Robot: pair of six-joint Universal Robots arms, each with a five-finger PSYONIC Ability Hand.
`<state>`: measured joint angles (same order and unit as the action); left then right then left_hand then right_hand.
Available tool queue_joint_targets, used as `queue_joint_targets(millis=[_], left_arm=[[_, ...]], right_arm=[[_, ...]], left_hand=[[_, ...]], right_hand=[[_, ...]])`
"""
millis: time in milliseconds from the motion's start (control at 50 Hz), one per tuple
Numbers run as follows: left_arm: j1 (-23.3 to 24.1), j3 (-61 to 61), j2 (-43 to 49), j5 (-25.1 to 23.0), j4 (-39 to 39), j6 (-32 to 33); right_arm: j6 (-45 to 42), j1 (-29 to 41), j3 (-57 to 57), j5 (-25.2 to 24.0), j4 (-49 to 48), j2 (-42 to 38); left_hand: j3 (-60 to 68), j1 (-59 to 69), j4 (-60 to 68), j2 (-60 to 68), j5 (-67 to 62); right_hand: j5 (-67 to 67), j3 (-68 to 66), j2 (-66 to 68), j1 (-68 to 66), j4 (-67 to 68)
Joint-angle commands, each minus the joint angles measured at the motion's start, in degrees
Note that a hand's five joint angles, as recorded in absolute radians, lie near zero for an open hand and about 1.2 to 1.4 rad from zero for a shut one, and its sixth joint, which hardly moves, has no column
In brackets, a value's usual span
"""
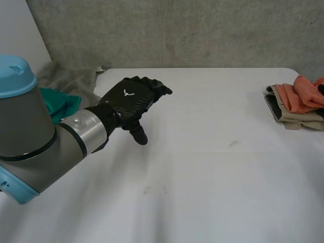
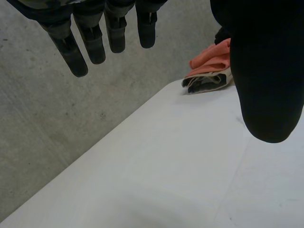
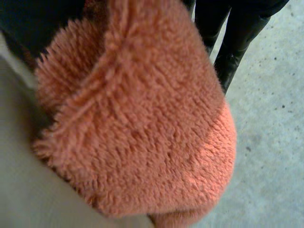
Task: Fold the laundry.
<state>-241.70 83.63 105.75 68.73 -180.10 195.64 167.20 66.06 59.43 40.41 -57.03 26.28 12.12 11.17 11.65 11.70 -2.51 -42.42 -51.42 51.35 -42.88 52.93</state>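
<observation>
My left hand hovers over the left middle of the white table, open, its fingers straight and holding nothing. At the table's far right edge lies a folded pile, with a fluffy orange cloth on top of a beige cloth; the left wrist view shows this pile far beyond the fingertips. In the right wrist view the orange cloth bulges up against my right hand, bunched between its fingers and thumb, with beige cloth beside it.
A heap of grey cloth and a teal cloth lie at the table's back left corner, behind my left arm. A concrete wall rises past the table's far edge.
</observation>
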Motion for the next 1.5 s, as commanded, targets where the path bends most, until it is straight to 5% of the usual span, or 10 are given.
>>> queue_joint_targets(millis=[20,180,340,440,500,760,940,1160,1300,1500], left_arm=[[0.35,0.04,-0.02,0.0,0.01,0.0],[0.53,0.04,-0.19,0.0,0.01,0.0],[0.62,0.04,-0.81,0.0,0.01,0.0],[0.53,-0.31,-1.95,0.0,0.01,-0.09],[0.27,-0.66,-2.74,0.17,-0.08,-0.18],[-7.37,-1.19,-5.64,14.76,-12.99,1.32],[-26.87,-3.82,3.99,10.3,-16.7,5.0],[-34.53,-14.98,27.02,6.77,-16.16,22.47],[-35.59,-22.1,36.62,4.75,-17.31,25.4],[-35.16,-27.3,41.73,4.21,-18.8,25.31]], right_arm=[[-0.82,-2.52,3.76,-0.78,6.3,6.14],[-4.15,-3.31,3.59,1.5,29.15,18.09],[-27.16,-3.4,2.62,18.62,47.18,28.64],[-43.33,-2.26,0.96,34.6,45.36,32.86],[-42.41,2.81,1.13,37.8,39.57,34.35],[-12.61,26.47,24.22,31.93,26.45,51.05],[-13.56,39.31,40.76,30.16,24.86,52.64],[-19.54,42.84,45.69,30.6,25.74,47.19],[-19.72,42.57,47.27,30.6,25.74,45.87],[-19.81,42.48,47.97,30.43,25.74,45.61]], left_hand=[[-0.23,0.72,0.25,0.2,0.61],[-0.23,0.72,0.25,0.2,0.61],[-0.23,0.72,0.25,0.2,0.61],[-0.23,0.72,0.25,0.2,0.61],[-0.23,0.72,0.25,0.2,0.61],[-2.12,-1.17,-1.65,-1.7,2.51],[-1.57,-0.63,-1.1,-1.15,1.96],[-1.07,-0.12,-0.59,-0.65,1.45],[1.78,2.73,2.26,2.2,-1.39],[67.88,68.82,68.35,68.3,-67.49]], right_hand=[[42.42,41.42,-41.35,32.88,-42.93],[42.42,41.42,-41.35,32.88,-42.93],[42.42,41.42,-41.35,32.88,-42.93],[42.42,41.42,-41.35,32.88,-42.93],[42.42,41.42,-41.35,32.88,-42.93],[42.42,41.42,-41.35,32.88,-42.93],[42.42,41.42,-41.35,32.88,-42.93],[42.42,41.42,-41.35,32.88,-42.93],[42.42,41.42,-41.35,32.88,-42.93],[42.42,41.42,-41.35,32.88,-42.93]])
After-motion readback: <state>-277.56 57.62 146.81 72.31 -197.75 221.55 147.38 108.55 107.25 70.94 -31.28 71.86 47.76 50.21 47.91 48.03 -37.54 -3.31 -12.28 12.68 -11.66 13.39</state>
